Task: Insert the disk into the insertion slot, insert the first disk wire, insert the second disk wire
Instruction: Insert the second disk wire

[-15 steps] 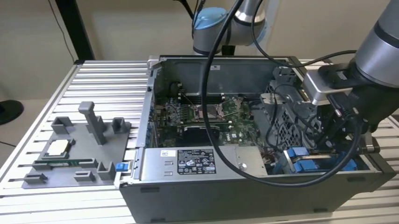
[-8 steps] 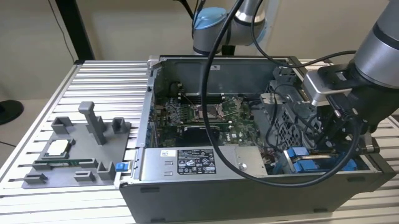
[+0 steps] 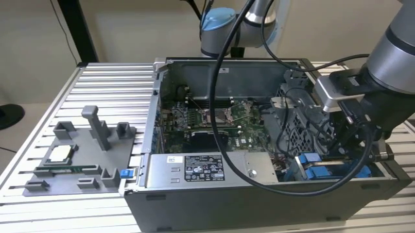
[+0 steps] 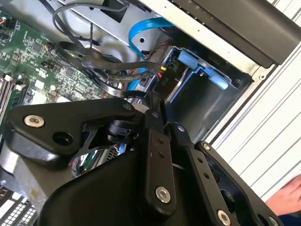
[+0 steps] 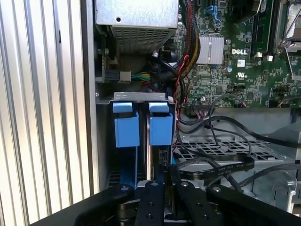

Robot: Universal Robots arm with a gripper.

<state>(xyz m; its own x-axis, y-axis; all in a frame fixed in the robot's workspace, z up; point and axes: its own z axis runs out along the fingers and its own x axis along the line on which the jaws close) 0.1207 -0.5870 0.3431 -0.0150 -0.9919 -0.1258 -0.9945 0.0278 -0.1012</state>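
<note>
Black linkage bars of the end effector (image 5: 165, 178) crowd the front of both wrist views. Its fingers are pressed close together, pinching a black plug (image 4: 162, 84) at the end of a flat black cable (image 5: 216, 165). The disk (image 5: 161, 128) already sits upright in the insertion slot (image 5: 106, 141), with its blue carrier tabs just past the fingertips and the plug held right at its edge.

The first wrist view looks straight onto those tabs, the green circuit board (image 5: 235, 70) and the perforated box (image 5: 136, 33) beyond. The second wrist view adds a light blue cable (image 4: 141, 33) looping above the slot and a person's hand (image 4: 288, 197) at the counter's edge.

The exterior view takes in the whole open computer case (image 3: 259, 204) on the ribbed counter (image 3: 110, 87). The arm (image 3: 395, 58) reaches into the case's near corner on the exterior view's right, and a grey parts tray (image 3: 77, 160) lies well apart on the exterior view's left.
</note>
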